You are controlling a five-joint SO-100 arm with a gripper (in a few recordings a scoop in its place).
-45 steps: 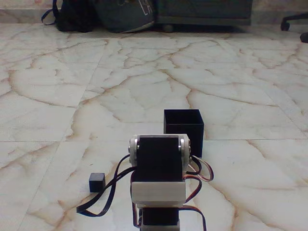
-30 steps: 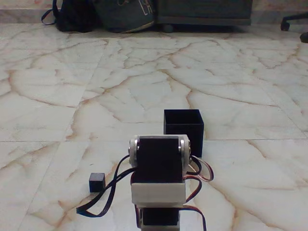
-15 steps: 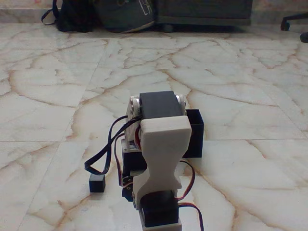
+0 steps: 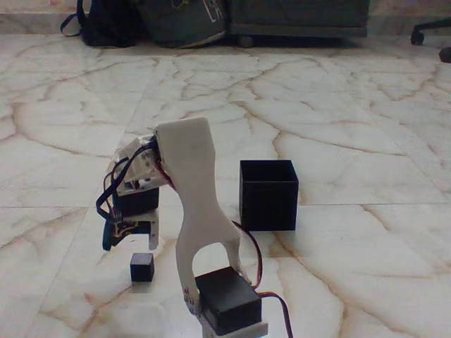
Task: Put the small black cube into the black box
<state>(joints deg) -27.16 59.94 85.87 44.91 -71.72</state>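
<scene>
The small black cube (image 4: 141, 267) lies on the marble floor at the lower left of the fixed view. My gripper (image 4: 129, 242) hangs just above it and slightly to its left, pointing down, with a gap between a dark finger on the left and a white finger (image 4: 151, 234) on the right; it is mostly shut and holds nothing. The white arm (image 4: 197, 211) rises from its base at the bottom centre and leans left. The black box (image 4: 268, 194) stands upright to the right of the arm, mouth up, apart from cube and gripper.
Veined marble floor tiles (image 4: 352, 267) stretch all around. Far at the back stand a dark backpack (image 4: 106, 24), a grey-blue bag (image 4: 184, 21) and dark furniture (image 4: 299, 17). A chair's foot (image 4: 430, 32) shows at the top right.
The arm has unfolded from its tucked pose and swung left. The gripper now hangs over the small cube, and the box shows in full. Cube and box have not moved.
</scene>
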